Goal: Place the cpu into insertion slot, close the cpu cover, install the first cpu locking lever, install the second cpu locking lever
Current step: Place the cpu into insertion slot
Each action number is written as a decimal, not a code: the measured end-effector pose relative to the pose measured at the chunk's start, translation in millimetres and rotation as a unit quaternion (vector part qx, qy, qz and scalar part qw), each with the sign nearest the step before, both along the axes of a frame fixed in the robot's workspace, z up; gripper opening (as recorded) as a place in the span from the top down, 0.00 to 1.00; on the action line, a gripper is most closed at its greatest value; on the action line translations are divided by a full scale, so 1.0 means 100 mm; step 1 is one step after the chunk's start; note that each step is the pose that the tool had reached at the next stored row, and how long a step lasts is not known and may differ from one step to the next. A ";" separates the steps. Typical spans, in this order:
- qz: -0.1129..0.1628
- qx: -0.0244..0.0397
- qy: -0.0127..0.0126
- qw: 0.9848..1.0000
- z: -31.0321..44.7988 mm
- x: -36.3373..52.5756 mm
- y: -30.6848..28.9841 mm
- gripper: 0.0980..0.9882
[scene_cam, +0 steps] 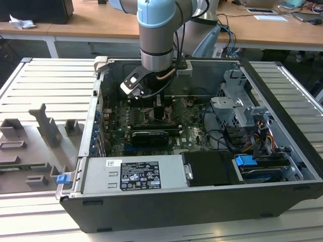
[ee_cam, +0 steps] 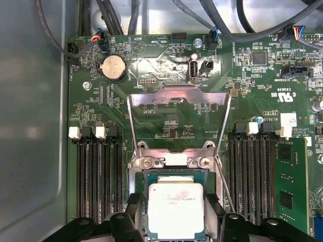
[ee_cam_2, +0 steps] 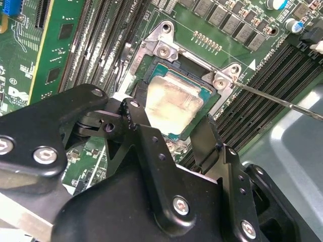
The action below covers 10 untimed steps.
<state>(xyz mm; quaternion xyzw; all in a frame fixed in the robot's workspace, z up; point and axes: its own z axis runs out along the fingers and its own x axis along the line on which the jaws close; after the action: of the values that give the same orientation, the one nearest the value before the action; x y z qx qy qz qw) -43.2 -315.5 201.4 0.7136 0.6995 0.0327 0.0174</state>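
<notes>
The cpu [ee_cam: 175, 201], a pale silver square chip, lies in the insertion slot [ee_cam: 174, 160] on the green board. My gripper [ee_cam: 175, 214] is straddling it, one black finger [ee_cam: 135, 209] above each of two opposite sides. The second wrist view shows the cpu [ee_cam_2: 174, 101] low in the insertion slot [ee_cam_2: 164, 48] with my gripper [ee_cam_2: 169, 121] open above it. The cpu cover [ee_cam: 179, 92], a silvery windowed frame, stands swung open beyond the slot. A thin wire lever [ee_cam_2: 282, 101] lies raised beside the slot. In the exterior view my gripper [scene_cam: 157, 108] reaches down into the computer case.
Long black memory slots [ee_cam: 96, 176] flank the slot on both sides, with a green card [ee_cam: 290, 186] in one. Cables [ee_cam: 116, 15] hang along the board's edge. The case walls [scene_cam: 282, 85], drive cage [scene_cam: 237, 106] and power supply [scene_cam: 136, 174] hem in the arm.
</notes>
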 end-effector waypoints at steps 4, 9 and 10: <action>0.000 0.001 0.000 1.000 -0.002 0.000 0.002 0.43; 0.000 -0.002 0.000 1.000 0.010 0.000 -0.018 0.43; 0.000 -0.004 0.000 1.000 0.011 0.000 -0.020 0.43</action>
<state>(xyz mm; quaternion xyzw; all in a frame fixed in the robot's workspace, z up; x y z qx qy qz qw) -43.2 -317.6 202.5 0.7136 0.6996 0.0296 0.0206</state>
